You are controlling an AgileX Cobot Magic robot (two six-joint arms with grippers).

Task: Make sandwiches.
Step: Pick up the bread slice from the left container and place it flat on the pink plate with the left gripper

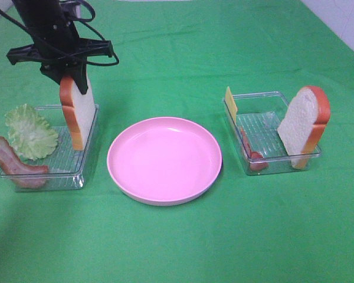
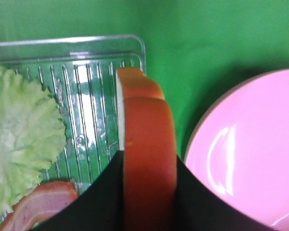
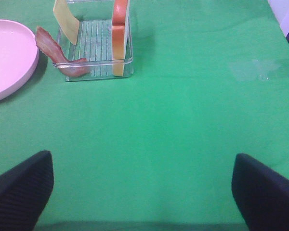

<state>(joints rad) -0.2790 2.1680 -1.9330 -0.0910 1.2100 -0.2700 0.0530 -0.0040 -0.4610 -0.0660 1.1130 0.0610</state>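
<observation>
Exterior high view, starting farthest left of the pink plate (image 1: 165, 162): a bacon strip (image 1: 15, 162) droops over the outer edge of the left tray (image 1: 59, 180), with the lettuce leaf (image 1: 30, 132) beside it. Nearer the plate, along the tray wall that faces it, the left bread slice (image 1: 79, 118) stands upright on its edge. The left gripper (image 1: 76, 79) comes down on the top of that slice. In the left wrist view its black fingers (image 2: 96, 202) press on both sides of the orange-brown crust (image 2: 148, 144) - the claw is closed on the bread. Whether the slice rests on the tray floor or hangs just clear of it, I cannot tell.

The plate sits between the two trays on the green cloth (image 1: 165, 247).

Right of the plate, the right tray (image 1: 271, 168) has a cheese square (image 1: 230, 101) leaning at its plate-side far corner and a second bacon strip (image 1: 252, 154) along the same wall. The right bread slice (image 1: 304, 127) leans at the side away from the plate.

The right gripper (image 3: 144, 192) hangs over bare cloth, well away from the plate - its jaws are spread wide, with nothing between them.
</observation>
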